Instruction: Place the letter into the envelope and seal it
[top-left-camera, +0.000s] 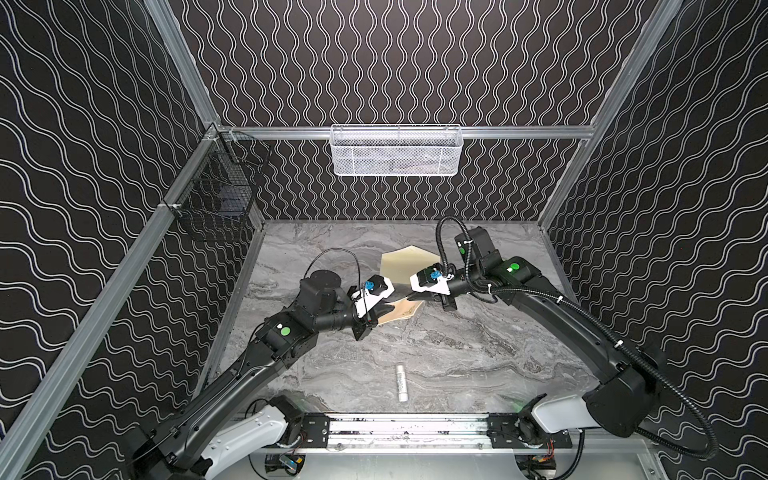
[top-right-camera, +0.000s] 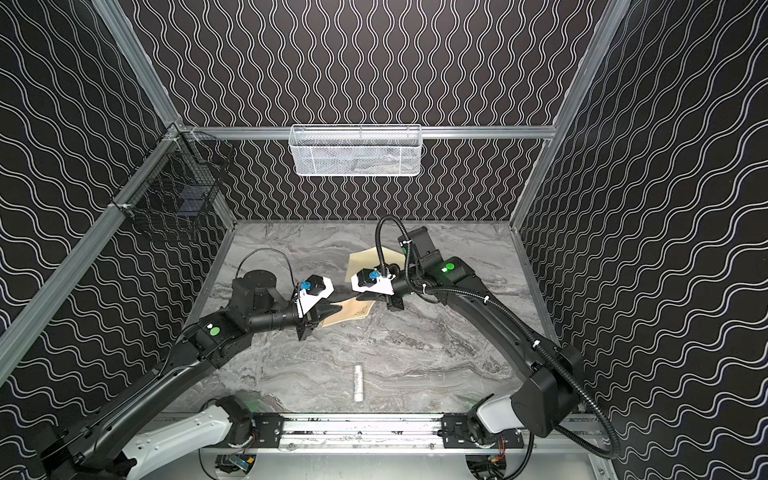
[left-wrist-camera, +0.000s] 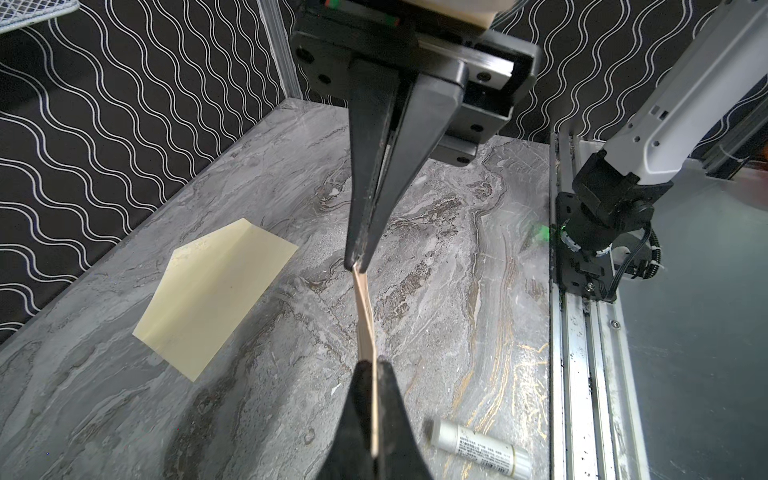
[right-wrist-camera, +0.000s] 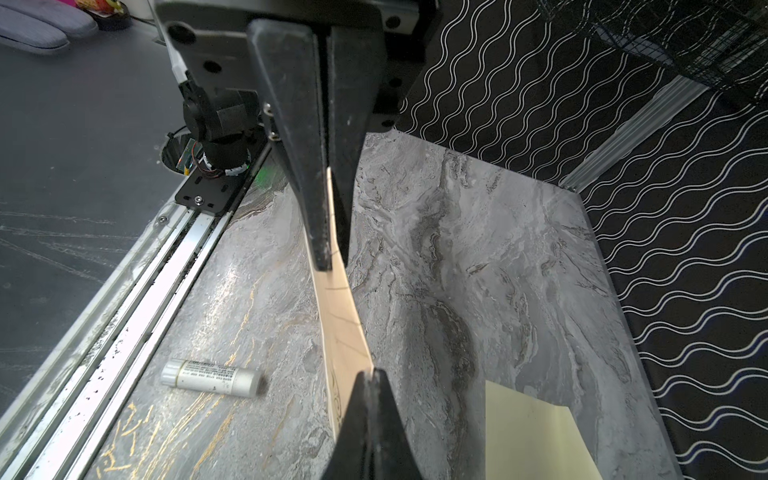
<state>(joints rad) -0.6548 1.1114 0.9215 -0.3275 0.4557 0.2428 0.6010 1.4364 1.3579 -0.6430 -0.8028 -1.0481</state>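
The tan letter (top-left-camera: 402, 313) (top-right-camera: 352, 312) hangs just above the marble table, folded and held at both ends. My left gripper (top-left-camera: 390, 307) (left-wrist-camera: 371, 365) is shut on its left end. The right gripper (top-left-camera: 410, 296) (right-wrist-camera: 371, 372) pinches the opposite end, shut on it. In both wrist views the letter (left-wrist-camera: 365, 316) (right-wrist-camera: 338, 316) shows nearly edge-on, running from one pair of fingertips to the other. The pale cream envelope (top-left-camera: 405, 266) (top-right-camera: 365, 259) (left-wrist-camera: 216, 291) lies flat behind the grippers with its pointed flap open toward the back wall.
A small white cylindrical stick (top-left-camera: 402, 382) (left-wrist-camera: 482, 449) (right-wrist-camera: 212, 378) lies near the front of the table. A white mesh basket (top-left-camera: 396, 150) hangs on the back wall, a black wire basket (top-left-camera: 216, 199) on the left wall. A metal rail (top-left-camera: 407, 430) runs along the front edge.
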